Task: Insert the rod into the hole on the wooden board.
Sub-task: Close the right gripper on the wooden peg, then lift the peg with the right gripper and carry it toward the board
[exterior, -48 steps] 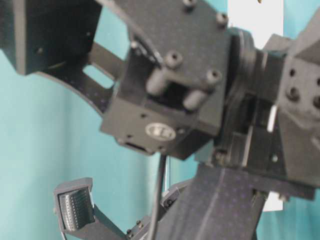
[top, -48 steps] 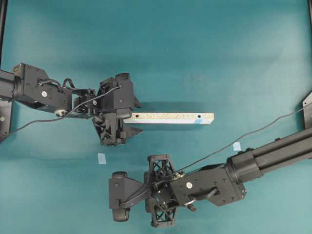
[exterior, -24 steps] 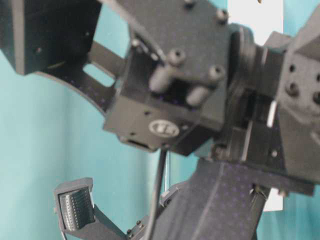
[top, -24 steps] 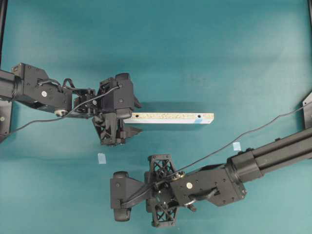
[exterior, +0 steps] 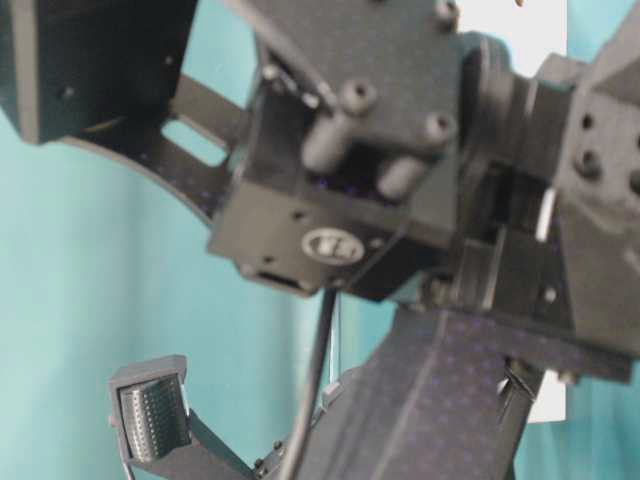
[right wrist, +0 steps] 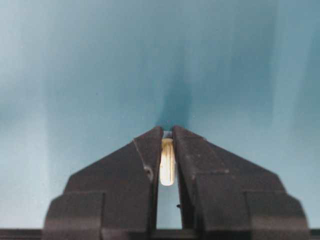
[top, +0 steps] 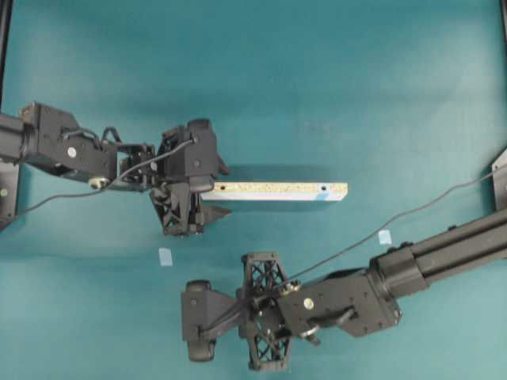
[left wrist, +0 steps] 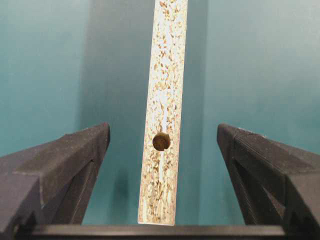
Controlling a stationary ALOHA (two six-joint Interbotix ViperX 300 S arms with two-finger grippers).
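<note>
With jaws closed on the rod (right wrist: 167, 162), right gripper (right wrist: 167, 145): peg clamped upright between the fingertips, cream-white, only a short length showing in the right wrist view. Position near the front edge of the tabletop (top: 356, 95), left of centre, well apart from the wooden board (top: 277, 190).

Left gripper (left wrist: 162, 145): jaws spread wide, one to each side of the near end of the board, touching neither face; nothing held. Unmarked dark hole (left wrist: 161, 141) between them in the left wrist view.

Wooden board: long speckled strip, lying about mid-table, running left to right. The hole (top: 324, 189), blue-marked, near its right end, open and unfilled.

Pale-blue tape squares (top: 165, 256): two, loose on the tabletop, one left of the right gripper, one beside the right arm.

Handling note, as judgement: firm hold on the peg advisable before lifting; grip looks near the tip, so slip or tilt possible. Closing the left jaws on the board first likely to steady it. Peg best brought vertical over the marked hole, not the unmarked one.

Containers: none in view; only receptacle the marked hole, empty.
</note>
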